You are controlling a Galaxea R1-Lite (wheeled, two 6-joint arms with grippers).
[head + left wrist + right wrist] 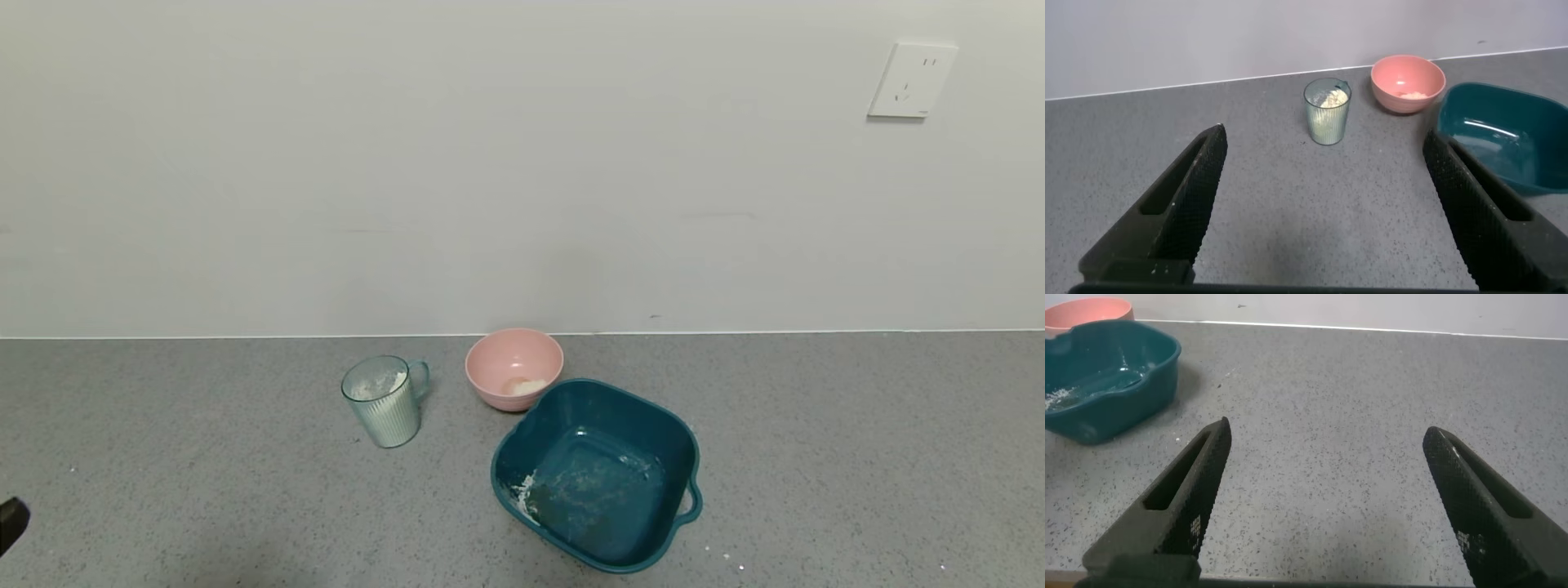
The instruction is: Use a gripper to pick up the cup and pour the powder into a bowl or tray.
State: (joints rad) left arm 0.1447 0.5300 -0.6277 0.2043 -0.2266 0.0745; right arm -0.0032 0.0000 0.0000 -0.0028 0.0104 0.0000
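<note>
A grey speckled countertop point(204, 490) ran the width of the scene, meeting a plain pale wall point(408, 163) that carried one white socket point(912, 80) on the robot's right.

The largest object on it was one dark teal square tub point(600, 474), smeared inside with white residue. Just behind it, rim close to the tub's rim, sat one small pink bowl point(514, 367) with a little white powder already at its bottom.

To the bowl's left, a short gap away, stood one translucent ribbed cup point(384, 402), upright, handle turned toward the bowl, part filled with white powder point(377, 385). Nothing touched it.

There were two grippers. The left gripper point(1323, 220) hung high over the counter, well short of the cup, with its two black fingers point(1188, 196) spread wide and nothing between them. In the head view only a dark sliver of it showed at the left edge. The right gripper point(1327, 506), likewise spread wide and empty, sat off to the right of the tub and out of the head view, apparently idle.

Judging ahead, the cup looked light and narrow, so a finger arriving off centre could tip it and dump powder onto the counter. A squeeze across the handle could twist it. The bowl's mouth was small and the tub sat right beside it, so a fast tilt could send powder over the rim or into the wrong vessel.
</note>
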